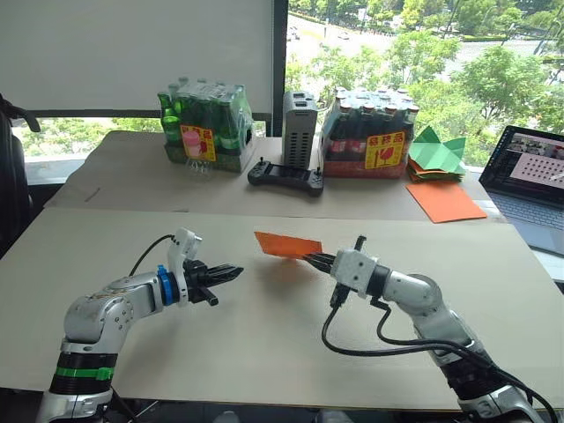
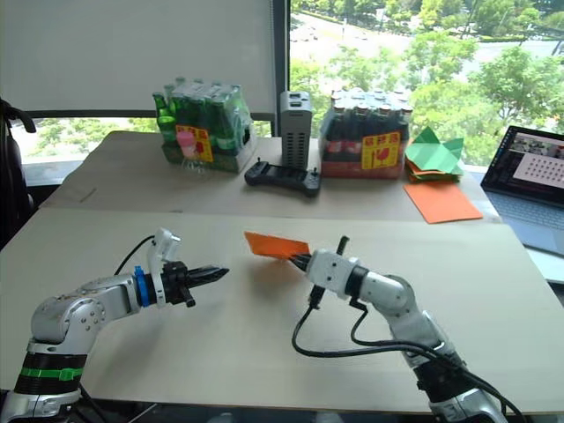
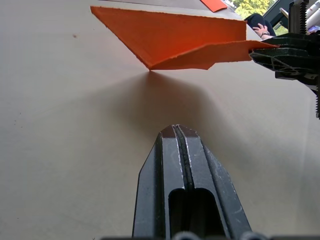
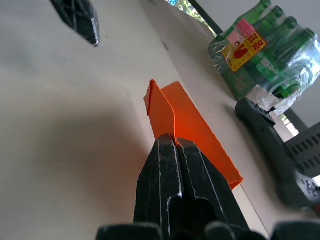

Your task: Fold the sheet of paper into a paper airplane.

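Left wrist view looks along the left gripper [image 3: 178, 131], its two black fingers pressed together with nothing between them, and takes in the underside of the sheet of paper [image 3: 170, 35]: a folded, layered wedge with one corner dipping toward the table [image 3: 60, 125] and a shadow beneath it. Right wrist view gives the other side of it, with the right gripper [image 4: 170, 141] pinched tight on the paper's near edge and the orange flap standing up past the fingertips (the left gripper's tip hangs in that picture's far corner).

From the head camera the room opens out. The table is covered in pale beige board. Along its far side stand a pack of green bottles [image 1: 204, 123], a grey box [image 1: 300, 129] with a black controller [image 1: 285, 175] before it, and a pack of dark bottles [image 1: 370, 132]. Green paper shapes [image 1: 438, 152] sit behind a larger orange sheet [image 1: 445, 201], near a laptop [image 1: 534, 176]. Windows behind show trees.

The paper sits lifted off the table at mid-board, held at its right end by the right gripper, and the left gripper points at it from just beside, apart from it.
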You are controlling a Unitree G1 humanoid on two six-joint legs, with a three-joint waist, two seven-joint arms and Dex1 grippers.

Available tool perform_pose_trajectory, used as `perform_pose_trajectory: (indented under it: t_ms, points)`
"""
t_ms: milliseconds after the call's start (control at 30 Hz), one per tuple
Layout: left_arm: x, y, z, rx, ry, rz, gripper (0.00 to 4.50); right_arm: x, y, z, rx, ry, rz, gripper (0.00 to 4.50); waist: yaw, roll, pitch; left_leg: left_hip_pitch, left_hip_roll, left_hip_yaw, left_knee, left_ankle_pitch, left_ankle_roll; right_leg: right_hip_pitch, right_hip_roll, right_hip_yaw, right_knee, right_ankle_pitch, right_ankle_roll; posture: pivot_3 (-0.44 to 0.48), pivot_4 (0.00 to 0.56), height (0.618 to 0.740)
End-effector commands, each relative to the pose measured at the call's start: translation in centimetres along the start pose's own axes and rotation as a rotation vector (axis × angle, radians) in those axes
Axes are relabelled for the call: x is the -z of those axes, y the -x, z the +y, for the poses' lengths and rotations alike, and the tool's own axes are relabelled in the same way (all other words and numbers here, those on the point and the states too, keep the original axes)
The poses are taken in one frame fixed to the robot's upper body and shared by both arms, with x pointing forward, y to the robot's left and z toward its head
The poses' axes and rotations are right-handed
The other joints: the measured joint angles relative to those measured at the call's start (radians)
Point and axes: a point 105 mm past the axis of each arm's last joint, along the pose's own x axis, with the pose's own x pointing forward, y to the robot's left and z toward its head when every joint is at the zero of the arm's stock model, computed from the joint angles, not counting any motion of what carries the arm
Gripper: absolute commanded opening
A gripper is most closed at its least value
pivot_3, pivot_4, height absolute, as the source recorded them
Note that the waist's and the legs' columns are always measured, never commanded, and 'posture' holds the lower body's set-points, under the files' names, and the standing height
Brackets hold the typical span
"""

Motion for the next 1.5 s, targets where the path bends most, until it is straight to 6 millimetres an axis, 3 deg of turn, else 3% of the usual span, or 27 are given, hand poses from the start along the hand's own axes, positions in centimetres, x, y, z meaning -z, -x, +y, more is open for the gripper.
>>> perform_pose_trajectory:
  t_ms: [33,133,233,433,567,667,767,967,1100,1500]
  points:
    - [-1.0,0.0,-0.2,-0.001,-0.039,-0.026,0.00,-0.1,-0.1,1.3,-0.060,0.187,-0.032,0.03,0.000,0.000,0.000,0.000,0.000,0.000,0.000,0.000,0.000,0.000,0.000,0.000,0.000,0.000,0.000,0.000,0.150,0.740]
    - [-0.9,0.1,-0.1,-0.006,-0.039,-0.026,0.00,-0.3,0.0,2.1,-0.090,0.186,-0.060,0.03,-0.002,0.000,0.000,0.000,0.000,0.000,0.000,0.000,0.000,0.000,0.000,0.000,0.000,0.000,0.000,0.000,0.150,0.740]
    - [-0.9,0.2,0.0,-0.010,-0.039,-0.025,0.00,-0.5,0.2,2.4,-0.103,0.148,-0.088,0.79,-0.001,0.000,0.000,0.000,0.000,0.000,0.000,0.000,0.000,0.000,0.000,0.000,0.001,0.000,0.000,0.000,0.150,0.740]
    - [-0.8,-0.2,-0.4,0.005,-0.044,-0.023,0.00,-2.3,0.4,1.4,-0.044,0.032,-0.184,2.87,0.000,0.000,0.000,0.001,0.000,0.000,0.000,0.000,0.000,0.000,0.000,0.000,0.001,0.000,0.000,0.000,0.150,0.740]
    - [-0.3,-0.8,-1.2,0.046,-0.063,0.003,0.00,-4.0,0.7,0.1,0.016,-0.124,-0.250,2.87,0.001,0.000,0.000,0.001,0.000,0.000,0.000,0.000,0.000,0.000,0.000,0.000,0.002,0.000,0.000,0.000,0.150,0.740]
    - [-0.2,-1.1,-1.4,0.061,-0.079,0.013,0.00,-4.1,0.7,-1.0,0.071,-0.213,-0.239,2.87,0.001,0.000,0.000,0.001,0.000,0.000,0.000,0.000,0.000,0.000,0.000,0.000,0.002,0.000,0.000,0.000,0.150,0.740]
    - [-0.1,-1.8,-1.7,0.079,-0.096,0.023,0.00,-3.7,0.3,-2.1,0.145,-0.325,-0.215,2.05,0.002,0.000,0.000,0.001,0.000,0.000,0.000,0.000,0.000,0.000,0.000,0.000,0.003,0.000,0.000,0.000,0.150,0.740]
    - [0.3,-2.8,-2.4,0.124,-0.123,0.045,0.00,-2.2,-0.3,-2.1,0.193,-0.426,-0.113,0.02,0.003,0.000,0.000,0.001,0.000,0.000,0.000,0.000,0.000,0.000,0.000,0.000,0.002,0.000,0.000,0.000,0.150,0.740]
    - [0.7,-4.1,-2.8,0.149,-0.140,0.060,0.00,-0.1,-0.5,-2.7,0.273,-0.559,-0.015,0.02,0.004,0.000,0.000,0.001,0.000,0.000,0.001,0.000,0.000,0.000,0.000,0.000,0.003,0.000,0.000,0.000,0.150,0.740]
    - [2.5,-6.6,-2.0,0.127,-0.125,0.105,0.00,0.6,-0.4,-3.1,0.327,-0.601,0.036,0.02,0.001,0.000,0.000,0.001,0.000,0.000,0.001,0.000,0.000,0.000,0.000,0.000,0.003,0.000,0.000,0.000,0.150,0.740]
